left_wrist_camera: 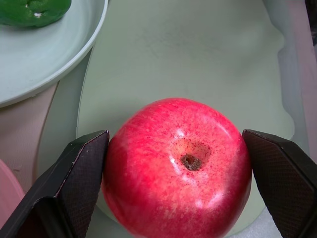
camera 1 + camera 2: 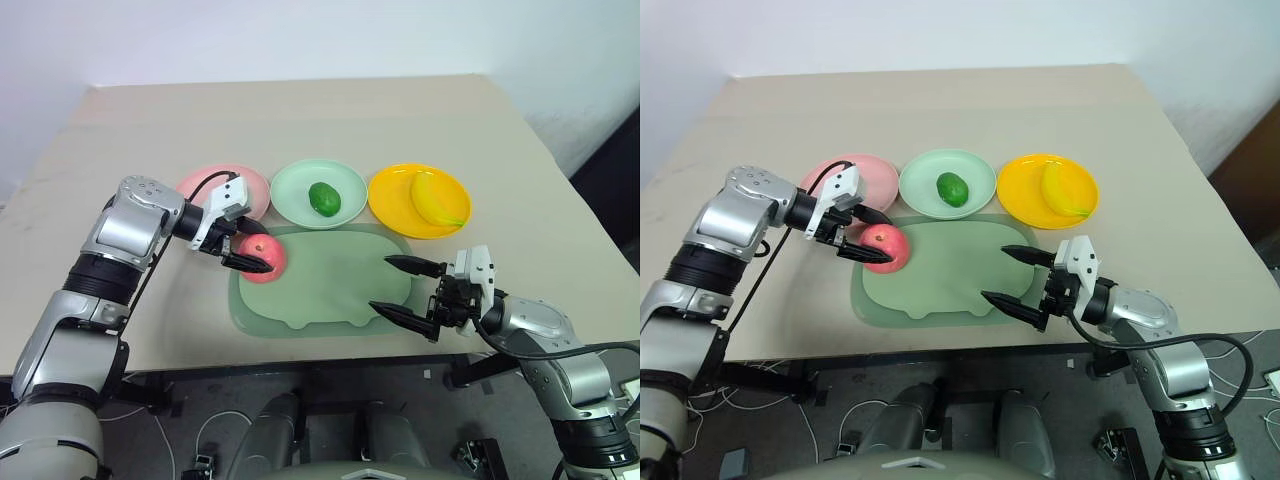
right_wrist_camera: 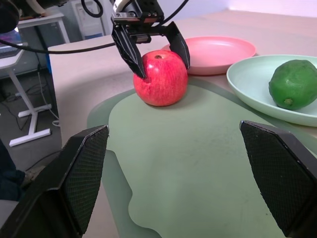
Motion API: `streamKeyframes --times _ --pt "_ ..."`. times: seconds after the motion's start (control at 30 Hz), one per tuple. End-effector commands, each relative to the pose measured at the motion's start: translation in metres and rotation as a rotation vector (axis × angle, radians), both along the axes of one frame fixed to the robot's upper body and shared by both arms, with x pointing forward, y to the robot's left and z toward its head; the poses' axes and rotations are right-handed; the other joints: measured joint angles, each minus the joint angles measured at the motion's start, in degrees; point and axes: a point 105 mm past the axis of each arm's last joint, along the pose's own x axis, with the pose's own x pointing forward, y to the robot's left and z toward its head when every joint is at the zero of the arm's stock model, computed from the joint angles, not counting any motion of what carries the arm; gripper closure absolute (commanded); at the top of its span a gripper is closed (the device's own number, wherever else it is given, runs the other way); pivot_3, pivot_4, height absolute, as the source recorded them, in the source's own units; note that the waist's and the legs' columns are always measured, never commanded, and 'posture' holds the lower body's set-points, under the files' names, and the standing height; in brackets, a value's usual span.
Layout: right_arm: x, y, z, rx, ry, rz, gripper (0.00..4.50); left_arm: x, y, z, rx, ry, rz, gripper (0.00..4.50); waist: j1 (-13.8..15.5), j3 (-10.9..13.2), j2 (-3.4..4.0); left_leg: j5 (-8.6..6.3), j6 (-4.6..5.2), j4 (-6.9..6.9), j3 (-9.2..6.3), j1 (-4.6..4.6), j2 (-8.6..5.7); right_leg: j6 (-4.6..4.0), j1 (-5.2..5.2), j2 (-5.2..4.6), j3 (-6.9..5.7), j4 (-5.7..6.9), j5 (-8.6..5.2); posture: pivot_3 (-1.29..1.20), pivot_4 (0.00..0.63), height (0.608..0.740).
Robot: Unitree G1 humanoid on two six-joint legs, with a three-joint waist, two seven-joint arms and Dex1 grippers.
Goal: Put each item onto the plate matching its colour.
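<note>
1 apple [image 1: 178, 168] sits upright, stem dimple facing up.

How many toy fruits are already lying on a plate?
2: the green fruit on the mint plate, the banana on the yellow plate. The apple sits on the mat.

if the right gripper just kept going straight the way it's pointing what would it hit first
Probably the apple. The right gripper hangs open, aimed low across the green mat, and the apple sits ahead between the left gripper fingers. Depth is uncertain.
</note>
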Motion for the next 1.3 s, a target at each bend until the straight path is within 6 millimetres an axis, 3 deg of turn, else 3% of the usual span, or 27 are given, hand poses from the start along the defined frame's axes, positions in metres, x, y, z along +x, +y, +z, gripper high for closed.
streamKeyframes --times 0.03,0.37,0.67,0.77,0.9,1.17,1.3 --pt "-0.002 0.004 0.01 0.018 -0.037 0.016 0.0 -0.003 0.004 -0.019 0.035 0.042 0.031 0.66 0.0 0.0 0.02 0.0 0.0 0.0 0.0 0.0 0.0 0.0 0.0 0.0 0.0 -0.02 0.0 0.0 0.15 0.737" --pt "0.003 0.003 0.011 0.008 -0.034 0.015 0.0 -0.021 0.002 -0.022 0.009 0.095 -0.011 0.73 -0.2 -0.1 0.08 -0.01 0.08 -0.03 0.01 0.0 0.0 0.0 0.0 -0.01 0.0 -0.09 0.0 0.0 0.15 0.737" --pt "0.005 0.003 0.01 0.006 -0.033 0.018 0.0 -0.02 -0.003 0.033 -0.204 0.065 0.005 0.73 0.0 0.0 -0.01 -0.01 0.14 -0.07 0.0 -0.18 -0.02 0.09 -0.12 -0.01 -0.01 -0.12 0.01 0.0 0.15 0.737" --pt "0.005 0.004 0.011 0.01 -0.033 0.02 0.0 -0.011 0.01 0.051 -0.245 0.022 0.079 0.73 0.0 0.0 -0.04 -0.01 0.14 -0.07 0.0 -0.22 -0.02 0.1 -0.17 -0.01 -0.01 -0.12 0.02 0.0 0.15 0.737" --pt "0.005 0.005 0.014 0.021 -0.048 0.025 0.0 0.0 0.041 0.056 -0.226 -0.022 0.186 0.73 -0.3 0.0 -0.03 -0.01 0.14 -0.09 0.01 -0.21 -0.02 0.19 -0.19 -0.01 -0.01 -0.12 0.07 0.0 0.15 0.737" --pt "0.007 0.006 0.019 0.034 -0.052 0.041 0.0 0.035 0.1 0.037 -0.19 -0.184 0.479 0.73 0.2 0.0 -0.06 0.0 0.14 -0.08 0.0 -0.3 -0.05 0.22 -0.46 -0.03 -0.02 -0.12 0.09 0.0 0.15 0.737" --pt "0.008 0.008 0.02 0.036 -0.051 0.045 0.0 0.051 0.11 0.03 -0.218 -0.264 0.593 0.73 0.6 0.0 -0.07 0.0 0.14 -0.02 0.0 -0.31 -0.07 0.25 -0.44 -0.05 -0.06 -0.11 0.1 0.0 0.15 0.737"
